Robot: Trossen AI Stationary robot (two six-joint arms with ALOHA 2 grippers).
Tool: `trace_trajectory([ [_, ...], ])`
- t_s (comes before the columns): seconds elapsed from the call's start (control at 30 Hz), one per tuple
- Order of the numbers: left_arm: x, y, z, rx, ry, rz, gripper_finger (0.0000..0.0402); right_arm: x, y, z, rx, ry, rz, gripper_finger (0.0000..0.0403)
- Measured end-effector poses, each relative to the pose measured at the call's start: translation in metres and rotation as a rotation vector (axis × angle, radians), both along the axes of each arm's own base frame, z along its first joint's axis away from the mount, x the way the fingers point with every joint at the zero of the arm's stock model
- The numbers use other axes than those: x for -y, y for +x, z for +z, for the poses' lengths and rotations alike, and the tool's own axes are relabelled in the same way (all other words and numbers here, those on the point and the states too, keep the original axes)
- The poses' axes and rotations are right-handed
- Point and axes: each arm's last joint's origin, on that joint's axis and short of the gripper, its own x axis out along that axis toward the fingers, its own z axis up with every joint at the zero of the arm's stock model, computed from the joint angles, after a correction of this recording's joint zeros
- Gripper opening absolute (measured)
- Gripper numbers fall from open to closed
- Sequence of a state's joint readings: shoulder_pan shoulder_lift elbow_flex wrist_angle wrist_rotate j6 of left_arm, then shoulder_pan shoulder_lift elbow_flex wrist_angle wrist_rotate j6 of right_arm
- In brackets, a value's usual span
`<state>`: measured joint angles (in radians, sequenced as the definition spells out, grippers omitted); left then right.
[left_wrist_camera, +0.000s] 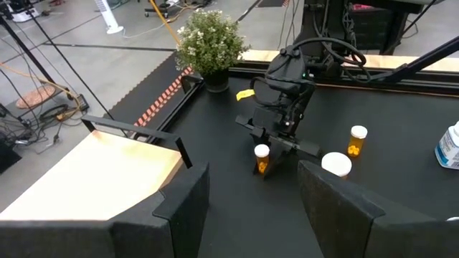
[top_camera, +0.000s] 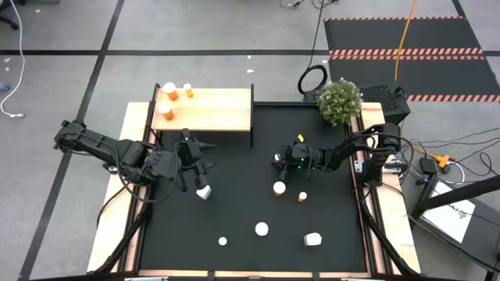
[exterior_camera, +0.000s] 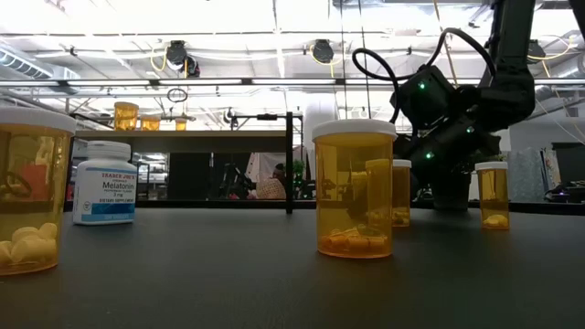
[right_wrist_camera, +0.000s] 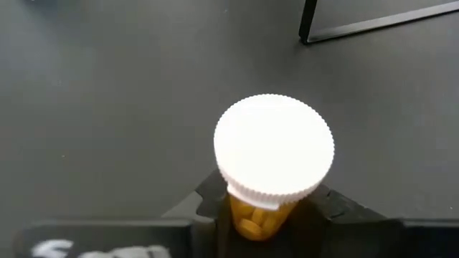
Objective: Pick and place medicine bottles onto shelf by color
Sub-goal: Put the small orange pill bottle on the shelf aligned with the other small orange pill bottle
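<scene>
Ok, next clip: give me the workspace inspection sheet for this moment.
Surface: black mat on a wood-edged table.
Job's things: three orange bottles on the shelf; others scattered on the mat, including a white bottle.
Clutter: potted plant at the mat's far corner.
Grippers: right gripper shut on a small orange bottle; left gripper open, empty, beside the shelf.
Cables: loose leads on the floor.
Surroundings: striped floor mats.

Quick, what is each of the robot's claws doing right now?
Left gripper: jaws open, empty, beside the shelf.
Right gripper: jaws on either side of a small orange bottle, closing on it.
</scene>
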<state>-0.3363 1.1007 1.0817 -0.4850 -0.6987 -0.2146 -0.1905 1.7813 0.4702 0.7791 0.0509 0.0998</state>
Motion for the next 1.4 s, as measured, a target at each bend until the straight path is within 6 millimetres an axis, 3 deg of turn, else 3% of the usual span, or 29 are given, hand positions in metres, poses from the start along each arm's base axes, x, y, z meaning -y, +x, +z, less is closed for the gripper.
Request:
trace_trajectory([
  [0.37,0.000,0.001,0.001,0.013,0.000,-0.003,0.0214,-0.001,-0.001,0.006,0.008,0.002,0.006,0.0098],
  [0.77,0.001,0.007,-0.002,0.005,0.013,-0.003,0.0214,-0.007,-0.007,0.053,0.133,-0.013,0.019,0.0091],
  [1.03,0.004,0.041,-0.014,0.000,0.087,-0.065,0.0214,-0.026,-0.004,0.092,0.285,-0.052,0.104,0.0092],
  [1.2,0.002,0.067,-0.027,-0.009,0.074,-0.202,0.0222,-0.045,0.012,0.117,0.322,-0.121,0.215,0.0092],
  [1.4,-0.009,0.083,-0.040,-0.035,0.070,-0.190,0.0258,-0.063,0.032,0.140,0.269,-0.158,0.294,0.0092],
])
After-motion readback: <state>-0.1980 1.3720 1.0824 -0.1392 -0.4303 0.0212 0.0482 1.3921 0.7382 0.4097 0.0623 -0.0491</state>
